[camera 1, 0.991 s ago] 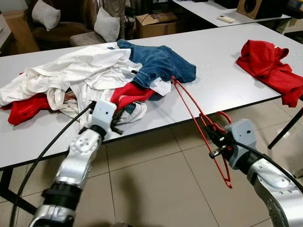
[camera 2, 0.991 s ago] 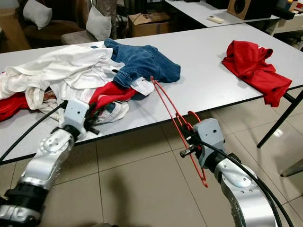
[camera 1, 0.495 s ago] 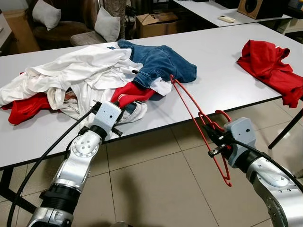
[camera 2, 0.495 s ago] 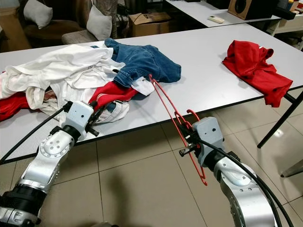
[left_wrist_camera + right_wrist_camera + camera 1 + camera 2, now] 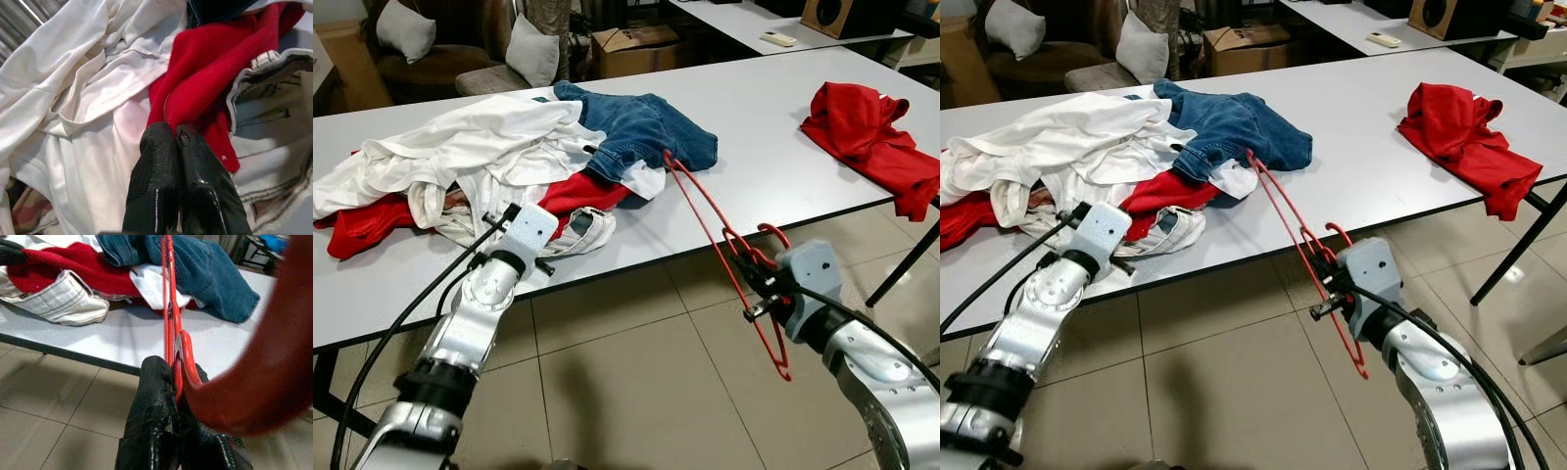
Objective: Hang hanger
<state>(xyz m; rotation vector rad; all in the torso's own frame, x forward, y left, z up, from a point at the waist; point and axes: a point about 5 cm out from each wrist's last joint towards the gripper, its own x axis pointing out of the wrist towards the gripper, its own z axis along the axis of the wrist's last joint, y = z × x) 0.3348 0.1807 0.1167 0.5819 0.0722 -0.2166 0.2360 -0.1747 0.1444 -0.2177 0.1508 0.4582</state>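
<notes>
- right tool [image 5: 756, 290] clamped on the red hanger [image 5: 724, 250], at 4 o'clock in the head view, below the front edge of the counter [image 5: 773, 147]; fingers [image 5: 155, 396] pinch the wire just beside the hook
- hanger tilted; its far end rests on the counter, touching the white cloth under the jeans [image 5: 641, 127]; its near end hangs off the edge over the tiled floor [image 5: 636, 382]
- left tool [image 5: 176, 134] with fingers pressed together on a fold of a red garment [image 5: 215, 54] in the clothes pile, at 9 o'clock in the head view
- pile: white shirts [image 5: 480, 147] on top, jeans at its 3 o'clock side, red fabric underneath, light striped piece [image 5: 582, 230] at the near edge
- second red garment [image 5: 871, 137] lies well apart at 2 o'clock, draped partly over the counter edge
- behind the counter at 12 o'clock: cardboard box [image 5: 636, 44], chair with pillows [image 5: 533, 49]
</notes>
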